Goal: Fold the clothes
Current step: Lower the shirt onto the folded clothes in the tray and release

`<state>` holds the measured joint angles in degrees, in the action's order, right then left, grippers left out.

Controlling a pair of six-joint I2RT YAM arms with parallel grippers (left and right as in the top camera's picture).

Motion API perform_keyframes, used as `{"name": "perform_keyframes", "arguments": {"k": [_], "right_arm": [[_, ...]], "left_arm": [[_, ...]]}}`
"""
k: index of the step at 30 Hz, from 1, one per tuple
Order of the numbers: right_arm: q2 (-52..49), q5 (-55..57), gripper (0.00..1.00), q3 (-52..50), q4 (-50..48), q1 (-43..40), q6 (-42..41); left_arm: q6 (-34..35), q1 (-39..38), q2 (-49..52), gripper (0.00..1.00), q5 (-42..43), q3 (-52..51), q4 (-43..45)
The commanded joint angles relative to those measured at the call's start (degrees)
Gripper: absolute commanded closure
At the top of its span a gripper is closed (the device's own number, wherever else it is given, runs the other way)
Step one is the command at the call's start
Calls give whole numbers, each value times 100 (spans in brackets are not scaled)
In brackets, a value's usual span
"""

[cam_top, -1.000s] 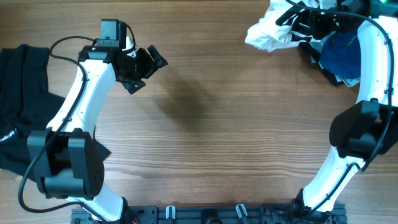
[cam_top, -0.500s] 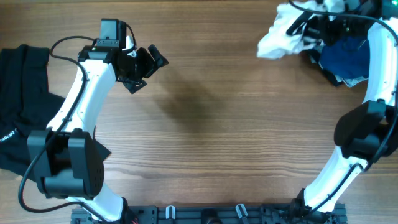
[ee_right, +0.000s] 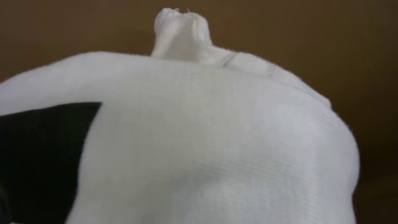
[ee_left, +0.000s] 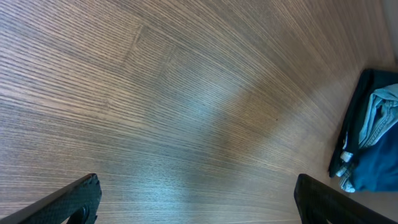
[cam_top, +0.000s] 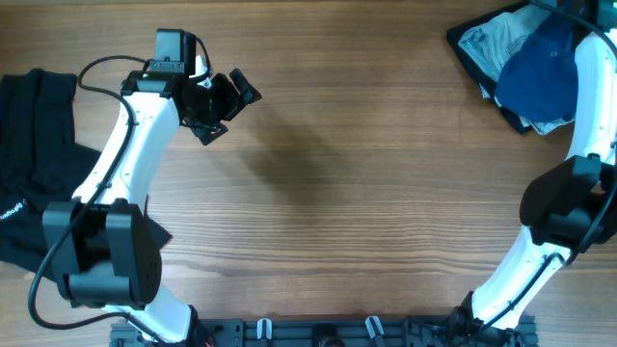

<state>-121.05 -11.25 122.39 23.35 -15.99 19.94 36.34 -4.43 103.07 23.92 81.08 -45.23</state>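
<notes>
Currently, the left gripper (cam_top: 224,108) hovers over the bare table (cam_top: 366,212), jaws spread fully wide with nothing between them. The right gripper lies beyond the top right edge of the overhead view. In its wrist view the white T-shirt (ee_right: 217,143) fills the frame and hides the fingers; the cloth gathers to a pinched peak, jaws nearly closed on it. A dark blue garment (cam_top: 540,63) and a pale grey-blue garment (cam_top: 487,46) lie heaped at the far right corner. A black garment (cam_top: 29,173) lies at the left edge.
</notes>
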Motion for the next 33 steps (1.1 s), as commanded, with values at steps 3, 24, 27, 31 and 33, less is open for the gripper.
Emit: {"name": "perform_keyframes", "arguments": {"k": [3, 24, 27, 31, 33], "right_arm": [[-435, 201, 96, 66, -20, -433, -28], [-669, -1014, 96, 66, 1434, -1582, 564], [-669, -1010, 95, 66, 1810, -1386, 723], [-669, -1047, 96, 66, 2551, -1193, 339], [-669, -1021, 96, 66, 2914, -1193, -48]], "left_arm": [[39, 4, -81, 0, 227, 70, 0], [297, 4, -81, 0, 372, 70, 151], [297, 4, -81, 0, 372, 70, 153], [295, 4, -81, 0, 372, 70, 164], [293, 4, -81, 0, 372, 70, 175]]}}
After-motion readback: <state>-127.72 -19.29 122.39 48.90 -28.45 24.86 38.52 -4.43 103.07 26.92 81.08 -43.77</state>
